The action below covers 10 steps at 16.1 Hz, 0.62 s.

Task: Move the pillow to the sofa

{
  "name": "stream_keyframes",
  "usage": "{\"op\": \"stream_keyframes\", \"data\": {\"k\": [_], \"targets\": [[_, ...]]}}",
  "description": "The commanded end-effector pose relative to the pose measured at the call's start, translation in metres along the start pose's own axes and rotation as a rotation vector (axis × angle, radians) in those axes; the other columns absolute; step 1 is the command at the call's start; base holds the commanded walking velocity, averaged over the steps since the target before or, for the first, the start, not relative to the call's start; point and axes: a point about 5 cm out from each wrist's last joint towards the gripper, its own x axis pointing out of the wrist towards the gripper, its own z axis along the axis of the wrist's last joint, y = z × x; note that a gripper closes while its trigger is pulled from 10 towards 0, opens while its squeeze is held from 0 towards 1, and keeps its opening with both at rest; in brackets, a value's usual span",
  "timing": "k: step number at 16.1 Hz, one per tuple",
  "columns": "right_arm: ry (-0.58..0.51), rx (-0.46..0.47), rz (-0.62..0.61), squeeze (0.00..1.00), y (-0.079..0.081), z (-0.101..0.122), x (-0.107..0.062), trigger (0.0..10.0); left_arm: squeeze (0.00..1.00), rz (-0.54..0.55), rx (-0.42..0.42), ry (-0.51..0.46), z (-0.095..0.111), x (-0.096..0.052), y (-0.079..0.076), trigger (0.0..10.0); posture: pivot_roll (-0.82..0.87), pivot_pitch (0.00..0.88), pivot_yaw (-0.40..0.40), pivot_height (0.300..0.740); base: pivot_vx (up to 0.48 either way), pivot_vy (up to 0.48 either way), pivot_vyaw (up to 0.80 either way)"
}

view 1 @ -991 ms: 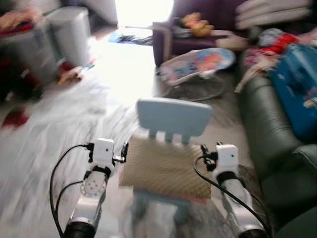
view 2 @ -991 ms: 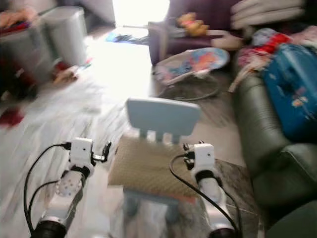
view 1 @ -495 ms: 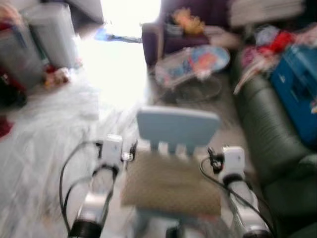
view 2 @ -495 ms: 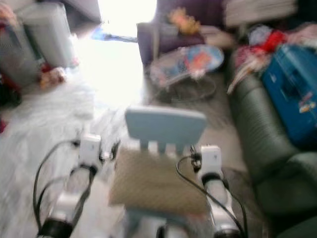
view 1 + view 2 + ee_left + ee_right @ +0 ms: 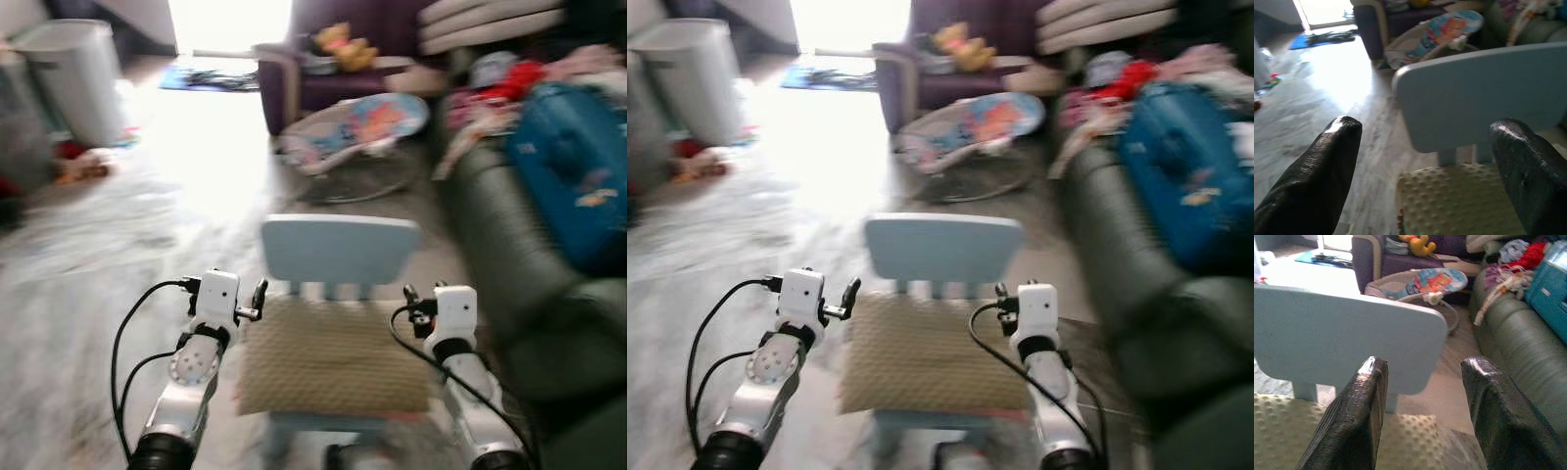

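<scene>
The pillow (image 5: pixel 333 357), a tan nubbly cushion, is lying flat on the seat of a pale blue chair (image 5: pixel 338 250), at 6 o'clock in the head views, and it is being flanked by both arms, apparently so that it can be taken from its two side edges at once. The left gripper (image 5: pixel 1425 161) is being held at the pillow's 9 o'clock edge with its fingers spread wide and nothing between them; the right gripper (image 5: pixel 1422 396) is being held at the 3 o'clock edge, likewise parted and empty, with the pillow's corner lying beneath it. Contact with the pillow is not being made by either, as far as can be judged. The sofa (image 5: pixel 519 264), dark green, is running along 2 to 4 o'clock, and much of it is being taken up by a blue bag (image 5: pixel 573 171) and heaped clothes (image 5: pixel 490 83). A baby bouncer (image 5: pixel 358 127) is standing at 12 o'clock beyond the chair, and a grey bin (image 5: pixel 69 78) at 10 o'clock. The chair back is likely to be in the way of any forward lift.
</scene>
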Motion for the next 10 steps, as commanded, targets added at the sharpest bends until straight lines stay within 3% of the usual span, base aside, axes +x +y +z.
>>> {"op": "stream_keyframes", "data": {"k": [1,3,7,10], "targets": [[0.015,0.011,0.005,0.00,0.0016,-0.0016,0.0008,10.0,0.00,0.005,0.015,-0.002,0.0008,0.0002,0.0030,10.0,-0.03,0.000,-0.011,0.740,0.000,0.000,-0.80],[0.014,0.013,0.006,0.00,0.0018,-0.0014,0.0012,10.0,0.00,0.001,0.014,-0.005,0.0013,0.0005,0.0025,10.0,-0.03,0.000,-0.009,0.740,0.000,0.000,-0.68],[0.018,0.014,0.011,0.00,0.0019,-0.0009,0.0029,10.0,0.00,-0.005,0.008,-0.011,0.0030,0.0020,0.0014,10.0,-0.03,0.000,-0.013,0.740,0.000,0.000,0.00],[0.021,0.014,0.015,0.00,0.0013,-0.0011,0.0036,10.0,0.00,-0.004,0.006,-0.012,0.0033,0.0022,0.0004,10.0,-0.03,0.000,-0.013,0.740,0.000,-0.271,0.00]]}}
